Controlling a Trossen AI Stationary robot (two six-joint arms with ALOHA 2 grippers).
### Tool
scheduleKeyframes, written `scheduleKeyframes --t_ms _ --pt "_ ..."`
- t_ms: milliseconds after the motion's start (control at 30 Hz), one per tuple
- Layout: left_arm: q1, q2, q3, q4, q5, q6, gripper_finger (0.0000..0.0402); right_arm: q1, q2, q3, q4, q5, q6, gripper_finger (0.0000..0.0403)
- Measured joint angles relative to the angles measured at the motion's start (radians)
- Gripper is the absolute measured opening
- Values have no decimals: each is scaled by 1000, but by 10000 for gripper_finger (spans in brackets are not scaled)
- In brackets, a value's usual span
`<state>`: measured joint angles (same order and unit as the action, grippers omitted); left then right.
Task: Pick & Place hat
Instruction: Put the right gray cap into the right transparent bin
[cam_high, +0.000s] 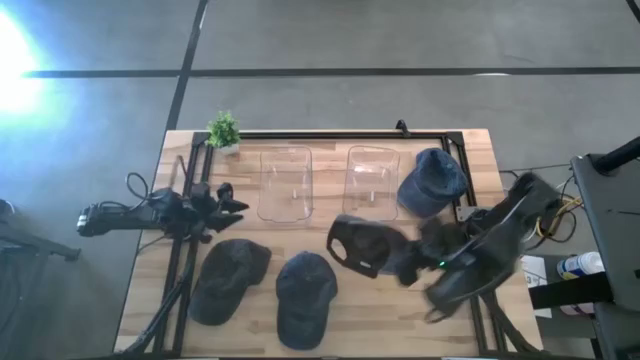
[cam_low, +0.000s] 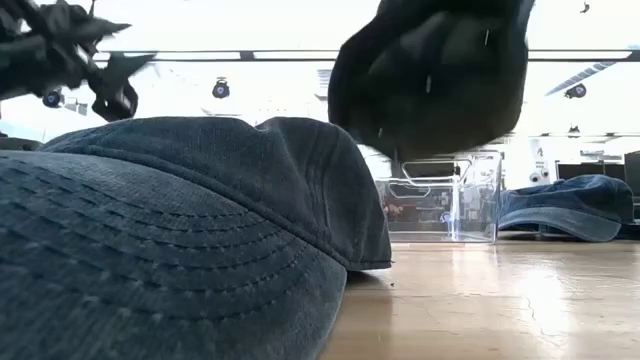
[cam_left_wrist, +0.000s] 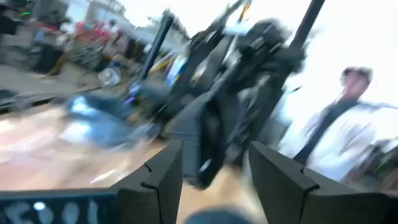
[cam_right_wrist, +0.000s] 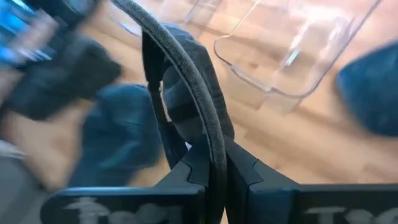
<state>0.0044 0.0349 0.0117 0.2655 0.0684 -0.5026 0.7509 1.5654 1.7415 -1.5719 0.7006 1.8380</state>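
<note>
My right gripper (cam_high: 405, 262) is shut on a black cap (cam_high: 362, 246), held in the air right of the table's middle; the cap also shows high in the low view (cam_low: 430, 70). A dark grey cap (cam_high: 228, 280) and a blue-grey cap (cam_high: 305, 295) lie crown up near the front edge. A blue cap (cam_high: 432, 182) lies at the far right. My left gripper (cam_high: 232, 203) hangs open and empty above the table's left part, its fingers apart in the left wrist view (cam_left_wrist: 214, 171). My right gripper pinches the black cap's curved rim edge (cam_right_wrist: 211, 140) between its two fingers (cam_right_wrist: 245, 171). The fingers come from the table's right side, slanting down. The cap is lifted clear of the table and hangs past the fingertips toward the table's left.
Two clear plastic bins (cam_high: 285, 183) (cam_high: 372, 180) stand at the far middle. A small green plant (cam_high: 224, 130) stands at the far left corner. A black frame rail (cam_high: 330, 135) runs along the far edge. A person (cam_left_wrist: 339, 137) stands off the table's near right side.
</note>
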Motion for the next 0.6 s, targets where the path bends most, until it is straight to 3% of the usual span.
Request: scheduleKeyframes --t_ms 67,167,267,333,433,600 --pt "0 0 3 120 -5 -80 176 20 -83 -23 1 -12 81 14" --pt "0 1 4 308 -34 -150 176 33 -179 -89 14 -117 182 14" --pt "0 1 5 459 -47 -246 176 33 -219 -192 70 -237 242 14" --pt "0 6 6 510 -55 -258 176 32 -227 -276 143 -258 264 14" --pt "-7 40 22 399 -16 -344 176 23 -248 -401 255 -258 303 14" --pt "-34 232 134 -84 -4 -513 176 19 -283 -595 372 -260 402 14"
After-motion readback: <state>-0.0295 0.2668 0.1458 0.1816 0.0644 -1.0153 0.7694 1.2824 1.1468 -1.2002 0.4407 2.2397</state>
